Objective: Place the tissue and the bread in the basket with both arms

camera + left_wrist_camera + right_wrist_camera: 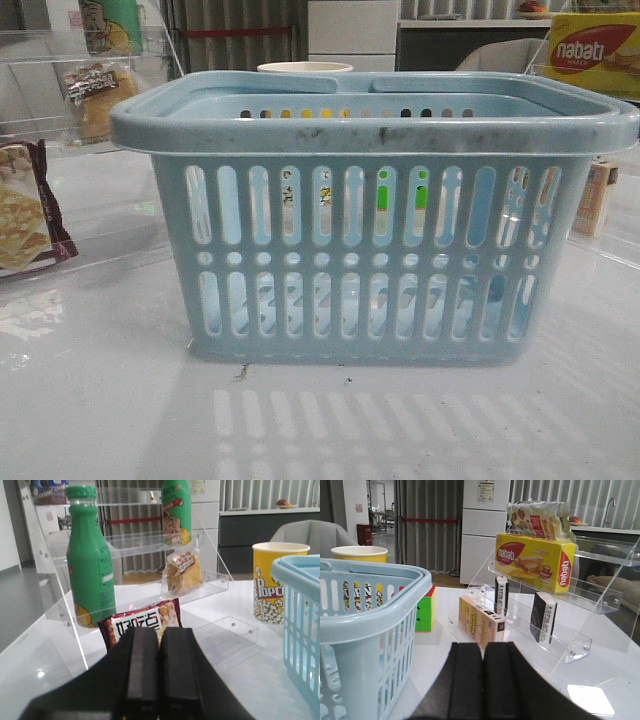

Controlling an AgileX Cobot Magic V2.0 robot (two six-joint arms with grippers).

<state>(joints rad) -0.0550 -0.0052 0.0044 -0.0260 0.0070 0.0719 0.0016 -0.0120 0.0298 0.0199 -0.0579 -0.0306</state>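
The big light blue slotted plastic basket (370, 240) sits mid-table between my arms, nothing visible inside through the slots. My left gripper (159, 672) and right gripper (483, 680) are both pressed shut and holding nothing. The clear-wrapped golden-brown bread (184, 573) leans on the left acrylic shelf, and the small black tissue pack (543, 617) stands upright on the right rack's lower step.

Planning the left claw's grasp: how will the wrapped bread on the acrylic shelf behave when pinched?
The bread stands leaning in a clear wrapper, so it probably tips easily. The glossy film may slip and crinkle. It looks soft and light, so it likely squashes under the left claw.
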